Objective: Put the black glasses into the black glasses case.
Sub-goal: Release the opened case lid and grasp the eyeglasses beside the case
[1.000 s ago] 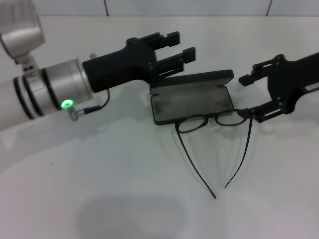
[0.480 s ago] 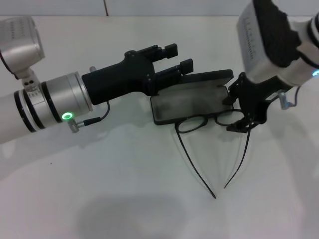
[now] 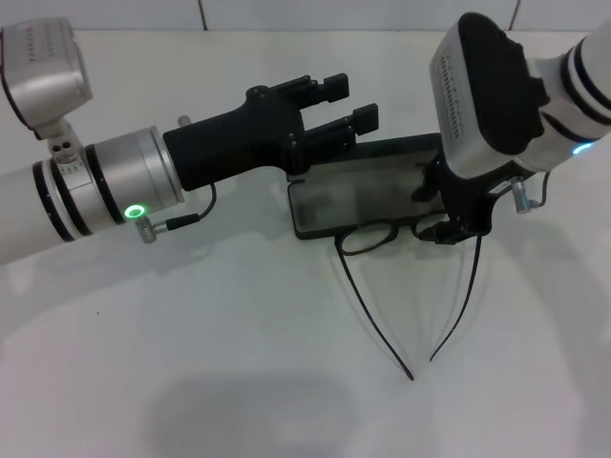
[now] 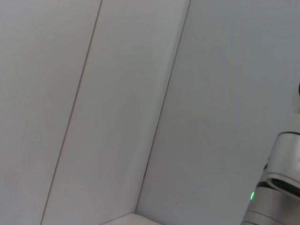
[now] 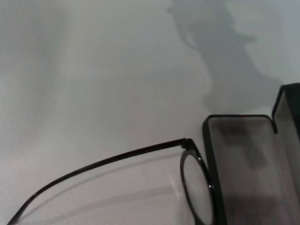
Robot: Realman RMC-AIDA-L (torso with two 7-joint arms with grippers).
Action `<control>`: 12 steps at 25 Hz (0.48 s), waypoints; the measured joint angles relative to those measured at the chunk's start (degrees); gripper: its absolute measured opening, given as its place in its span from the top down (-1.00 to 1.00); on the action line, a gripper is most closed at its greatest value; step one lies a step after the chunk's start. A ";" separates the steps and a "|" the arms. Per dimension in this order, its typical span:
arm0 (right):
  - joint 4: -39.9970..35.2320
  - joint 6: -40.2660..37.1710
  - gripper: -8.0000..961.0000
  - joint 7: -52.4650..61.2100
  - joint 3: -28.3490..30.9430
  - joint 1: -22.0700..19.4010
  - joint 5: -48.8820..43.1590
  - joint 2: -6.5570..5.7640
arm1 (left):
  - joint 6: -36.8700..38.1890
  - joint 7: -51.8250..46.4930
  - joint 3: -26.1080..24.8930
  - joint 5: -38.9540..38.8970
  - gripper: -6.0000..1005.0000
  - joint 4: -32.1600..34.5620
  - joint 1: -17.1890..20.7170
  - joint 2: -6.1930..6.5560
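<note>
The black glasses case [image 3: 355,202] lies open mid-table, its greyish lining up and its lid [image 3: 391,151] tilted back. The black glasses [image 3: 370,237] lie against the case's front edge, with their temple arms [image 3: 377,320] stretched toward me. My right gripper [image 3: 443,208] is open, pointing down over the glasses' right lens, with its lower finger by the right hinge. My left gripper [image 3: 348,103] is open and empty, hovering above the left part of the case lid. The right wrist view shows one lens [image 5: 197,187], a temple arm [image 5: 108,161] and the case's tray [image 5: 243,164].
The white table [image 3: 191,334] runs to a tiled wall at the back. The left wrist view shows only wall panels and a bit of the right arm [image 4: 276,187]. My left arm's silver forearm [image 3: 105,181] spans the left of the table.
My right arm has swung in from the right and turned its gripper downward over the glasses' right lens. My left gripper has shifted slightly. The glasses and the case have not moved.
</note>
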 joint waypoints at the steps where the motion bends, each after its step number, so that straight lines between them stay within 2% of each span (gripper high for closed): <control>1: 0.03 0.08 -0.10 -0.02 -0.11 -0.03 0.08 0.00 | -0.06 0.19 0.01 -0.01 -0.24 0.00 -0.08 0.01; 4: 0.04 0.16 -0.02 -0.25 -0.26 -0.27 0.53 -0.01 | -0.30 0.53 0.02 -0.02 -0.24 -0.04 -0.21 0.03; 9: -0.51 -0.34 0.43 -0.33 0.55 -0.58 0.57 -0.25 | -0.39 0.51 0.02 0.00 -0.24 -0.08 -0.26 0.03; 12: -2.48 -2.51 0.65 -0.36 3.50 -1.44 0.60 -0.44 | -0.12 -0.07 0.02 0.00 -0.24 0.22 0.00 0.04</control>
